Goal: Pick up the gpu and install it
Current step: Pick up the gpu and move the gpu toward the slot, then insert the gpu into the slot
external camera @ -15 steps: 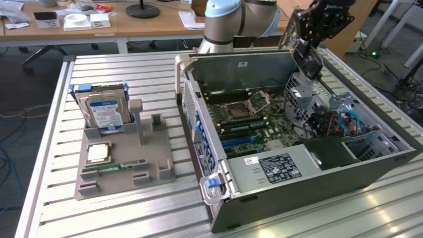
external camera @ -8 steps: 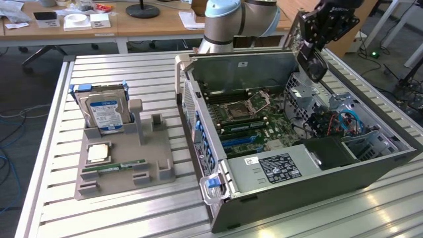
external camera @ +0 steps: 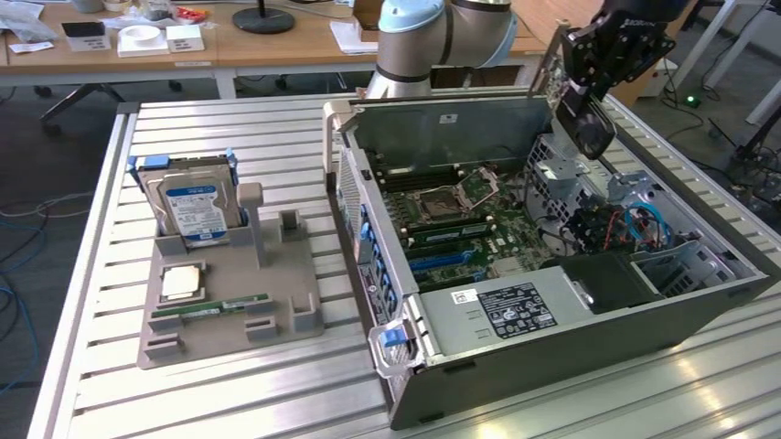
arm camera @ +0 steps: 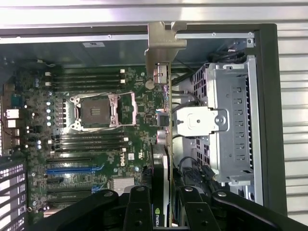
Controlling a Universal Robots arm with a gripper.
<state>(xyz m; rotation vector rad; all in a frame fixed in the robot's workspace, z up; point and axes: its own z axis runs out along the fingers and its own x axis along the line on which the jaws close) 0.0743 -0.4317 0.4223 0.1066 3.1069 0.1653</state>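
Slatted metal table (external camera: 244,384) carries an open case (external camera: 586,338). The gripper (external camera: 598,78) (arm camera: 163,211) hangs above the case's far corner at the exterior view's right, fingers (arm camera: 139,209) clamped on the gpu (external camera: 583,110) (arm camera: 161,163). The card is off the motherboard (external camera: 470,229) (arm camera: 96,144). In the wrist view it appears edge-on, silver bracket (arm camera: 163,43) at the end away from the fingers, between CPU socket (arm camera: 96,110) and drive cage (arm camera: 231,125). Well apart at the exterior view's left, a grey tray (external camera: 293,311) holds an upright hard drive (external camera: 196,206) and a flat RAM stick (external camera: 210,306).
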